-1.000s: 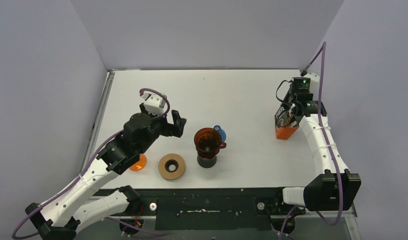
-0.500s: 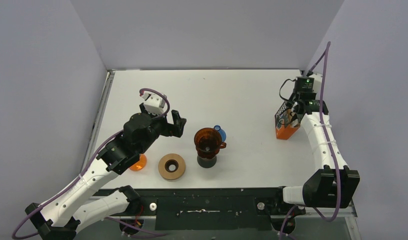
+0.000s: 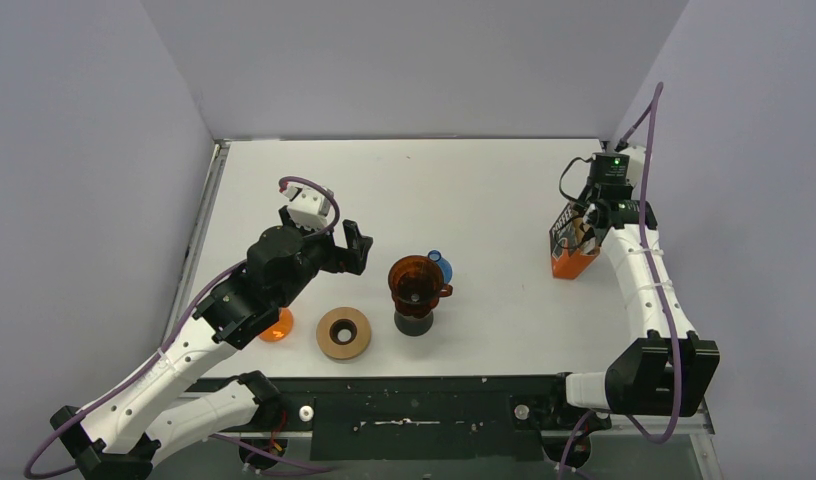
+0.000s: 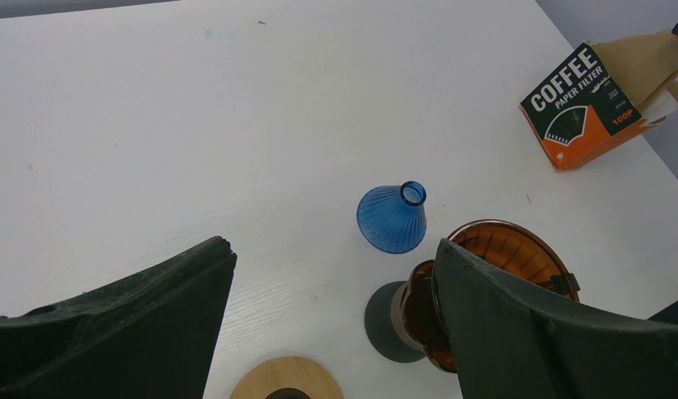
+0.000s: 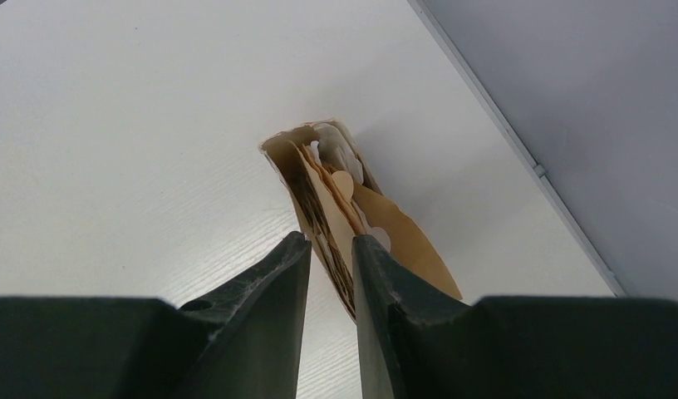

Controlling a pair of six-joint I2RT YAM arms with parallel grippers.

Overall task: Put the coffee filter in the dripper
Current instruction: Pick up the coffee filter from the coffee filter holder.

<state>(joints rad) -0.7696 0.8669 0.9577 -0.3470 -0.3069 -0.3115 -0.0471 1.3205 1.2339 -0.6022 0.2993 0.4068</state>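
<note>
And here's the coffee filter (image 5: 385, 233), tan paper, thin and creased, fanned up out of the open top of its orange-and-black carton (image 3: 569, 245) over at three o'clock on the table (image 3: 464, 180). The right gripper (image 5: 329, 245) sits right on top of it, jaws drawn in to a narrow slot with the paper's edge right by them. Whether that's a pinch yet I can't say, nor how many sheets it has, if any.

So we're at the pick, with the carry not yet begun. Next, I'd say, comes a pinch, if there isn't one already, and a clean lift to peel one sheet free, then a swing toward nine o'clock to the dripper (image 3: 416, 280). Flimsy paper like this may drag its neighbours along.

The dripper stands mid-table, well apart from the carton: amber, see-through, ribbed cone, mouth up, on a dark round base (image 3: 414, 323). A blue ribbed cone (image 4: 394, 218) lies just beside it at one o'clock, and a flat wooden ring (image 3: 343, 332) at eight. The left gripper (image 4: 331, 258) hovers at ten o'clock, jaws spread wide, holding nothing.
</note>
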